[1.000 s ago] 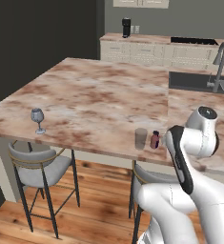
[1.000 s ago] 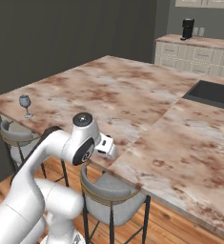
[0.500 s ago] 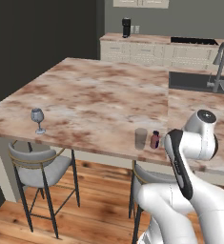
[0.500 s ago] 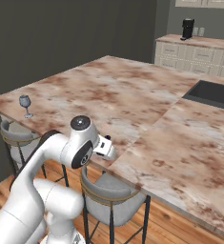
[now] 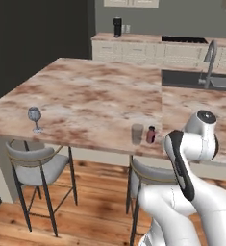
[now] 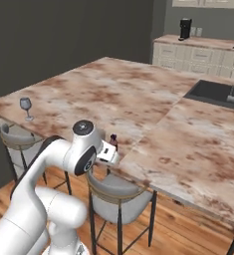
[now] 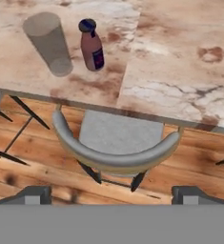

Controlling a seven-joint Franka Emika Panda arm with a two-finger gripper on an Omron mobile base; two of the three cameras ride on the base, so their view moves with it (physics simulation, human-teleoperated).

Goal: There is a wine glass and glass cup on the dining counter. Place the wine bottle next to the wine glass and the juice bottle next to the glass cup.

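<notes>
- The juice bottle (image 7: pixel 91 45), brownish-pink and purple-capped, is seen upright just beside the glass cup (image 7: pixel 49 43) on the table (image 7: pixel 180 62).
- The pincer (image 7: pixel 111 194) is held wide apart, nothing gripped; only its fingertips (image 7: pixel 35 194) are visible.

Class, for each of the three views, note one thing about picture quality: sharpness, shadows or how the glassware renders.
Left base view: soft and low in detail; the wine glass is a small pale shape. Right base view: similarly soft, and the far kitchen wall is dim. Hand view: sharpest; the glass cup is see-through, the juice bottle stands beside it, and the stool casts no visible floor shadows.
</notes>
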